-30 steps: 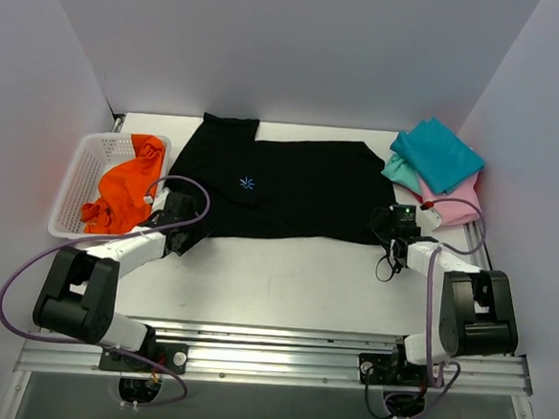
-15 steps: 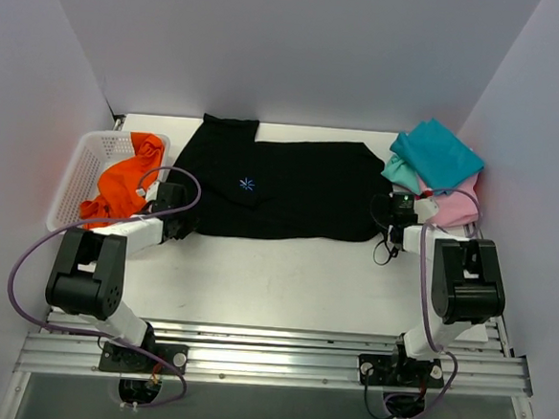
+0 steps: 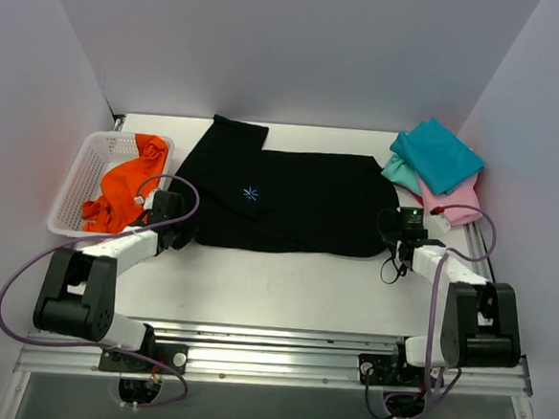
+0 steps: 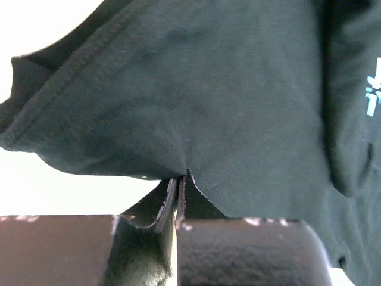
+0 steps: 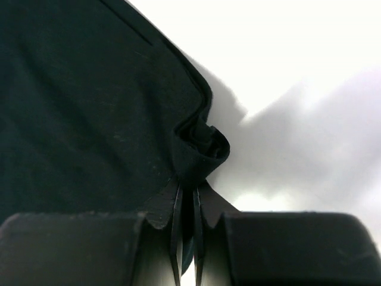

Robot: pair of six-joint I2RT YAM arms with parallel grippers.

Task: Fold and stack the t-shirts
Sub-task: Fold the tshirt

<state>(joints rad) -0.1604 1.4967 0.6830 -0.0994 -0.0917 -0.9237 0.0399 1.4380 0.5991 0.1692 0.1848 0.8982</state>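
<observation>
A large black t-shirt [image 3: 290,199] with a small light-blue starburst lies spread across the middle of the table. My left gripper [image 3: 176,229] is shut on the near left edge of the black t-shirt [image 4: 178,107]; its jaws pinch the hem. At the shirt's near right corner my right gripper [image 3: 399,239] is shut on a bunched fold of the black cloth [image 5: 199,149]. Teal [image 3: 437,153] and pink [image 3: 458,201] t-shirts sit piled at the back right. An orange t-shirt [image 3: 118,187] lies in the basket.
A white plastic mesh basket [image 3: 78,178] stands at the left side. White walls close the table at the back and both sides. A metal rail [image 3: 269,357] runs along the near edge by the arm bases.
Both grippers have closed on the black t-shirt's near edge. The shirt has shifted a little toward the near side and its near hem has bunched at both gripped points.
</observation>
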